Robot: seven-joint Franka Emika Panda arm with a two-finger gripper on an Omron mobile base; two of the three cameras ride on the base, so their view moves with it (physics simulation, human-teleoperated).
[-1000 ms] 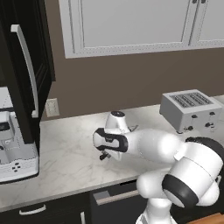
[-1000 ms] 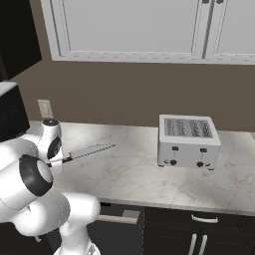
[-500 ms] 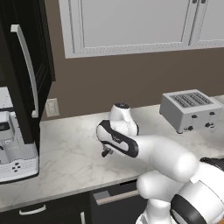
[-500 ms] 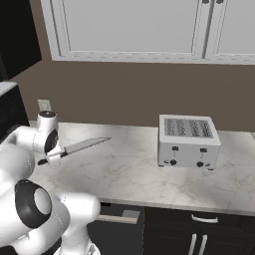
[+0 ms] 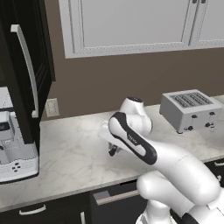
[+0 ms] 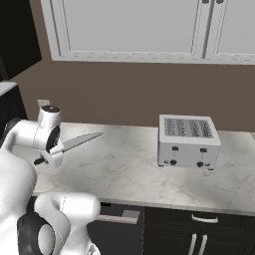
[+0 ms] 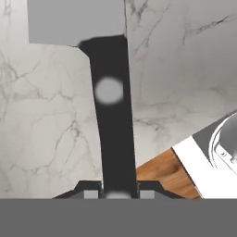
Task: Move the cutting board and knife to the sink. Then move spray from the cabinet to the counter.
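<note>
Marble-patterned bench (image 6: 129, 172) runs under pale wall cabinets (image 6: 129, 27), with a silver toaster (image 6: 188, 141) standing on it to the right and a coffee machine (image 5: 13, 148) at the far left beside a dark tall unit. Above the bench, the pincer (image 6: 49, 155) is clamped on the black handle of the knife (image 6: 77, 142), holding it clear of the surface with the blade pointing toward the toaster. In the hand view the handle runs straight up from between the finger tips to the grey blade.

Judging from this, the knife is picked up but not yet delivered; the sink is out of frame, so the carry is still ahead, and the spray step looks untouched, though the dark unit's door is open.

A brown wooden patch (image 7: 162, 173) at the lower edge of the hand view may be floor or the cutting board; I cannot tell which.
</note>
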